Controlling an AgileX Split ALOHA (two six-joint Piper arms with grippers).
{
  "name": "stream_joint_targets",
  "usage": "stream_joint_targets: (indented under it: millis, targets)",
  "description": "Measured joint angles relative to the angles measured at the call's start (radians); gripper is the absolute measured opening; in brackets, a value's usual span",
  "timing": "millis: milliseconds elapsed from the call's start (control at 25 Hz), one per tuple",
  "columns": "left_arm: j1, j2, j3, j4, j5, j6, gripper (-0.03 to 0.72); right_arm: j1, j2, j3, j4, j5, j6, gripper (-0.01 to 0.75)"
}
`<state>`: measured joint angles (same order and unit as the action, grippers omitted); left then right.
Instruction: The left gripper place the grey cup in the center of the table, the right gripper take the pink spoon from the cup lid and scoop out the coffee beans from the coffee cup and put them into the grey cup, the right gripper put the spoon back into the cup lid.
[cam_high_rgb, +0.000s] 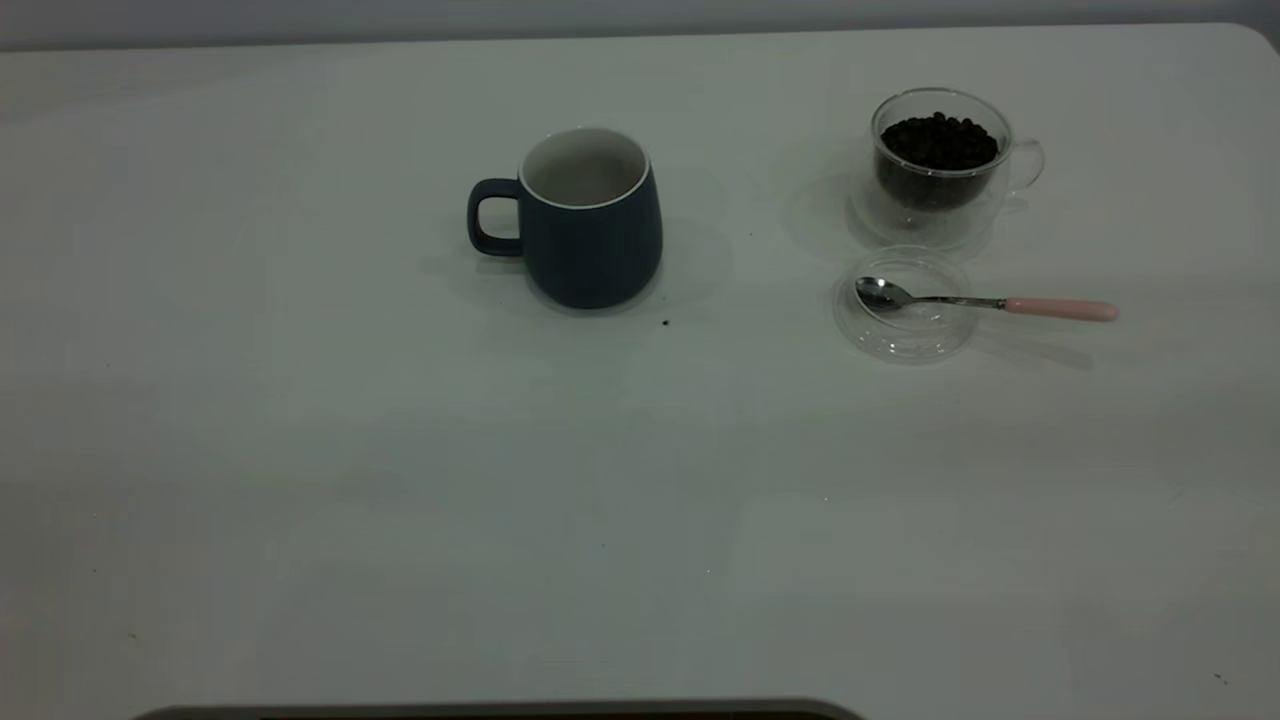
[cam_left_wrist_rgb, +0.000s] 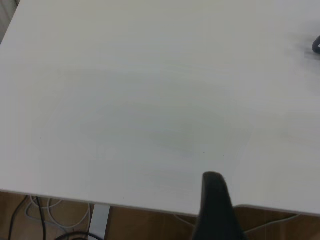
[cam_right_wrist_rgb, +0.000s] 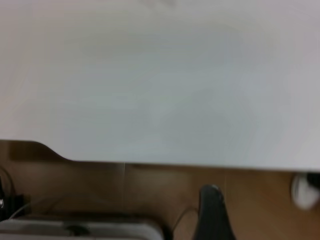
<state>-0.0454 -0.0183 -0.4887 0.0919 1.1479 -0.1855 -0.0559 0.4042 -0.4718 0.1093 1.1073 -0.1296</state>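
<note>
The grey cup (cam_high_rgb: 592, 225) stands upright near the middle of the table (cam_high_rgb: 300, 450), handle to the left, its white inside bare. The coffee cup (cam_high_rgb: 940, 165), at the back right, is filled with coffee beans (cam_high_rgb: 938, 140). In front of it lies the cup lid (cam_high_rgb: 905, 325). The pink spoon (cam_high_rgb: 985, 302) rests with its bowl in the lid and its pink handle sticking out to the right. Neither gripper shows in the exterior view. My left gripper (cam_left_wrist_rgb: 214, 207) hangs over the table's edge. My right gripper (cam_right_wrist_rgb: 212, 212) sits off the table edge, above the floor.
A dark sliver (cam_left_wrist_rgb: 316, 45) at the edge of the left wrist view may be the grey cup's handle. A small dark speck (cam_high_rgb: 666, 322) lies in front of the grey cup. A dark rim (cam_high_rgb: 500, 712) runs along the near edge.
</note>
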Motion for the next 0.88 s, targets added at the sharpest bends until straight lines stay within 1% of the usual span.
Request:
stream_joint_targets:
  millis: [160,400,880]
  targets:
    - [0.0,0.0,0.0,0.0,0.0,0.0,0.569,0.013,-0.12,0.001,0.001,0.001,0.0,0.576]
    - [0.0,0.0,0.0,0.0,0.0,0.0,0.569,0.003,-0.352,0.001,0.001,0.012,0.003,0.576]
    - [0.0,0.0,0.0,0.0,0.0,0.0,0.569,0.003,-0.376,0.001,0.001,0.019,0.003,0.576]
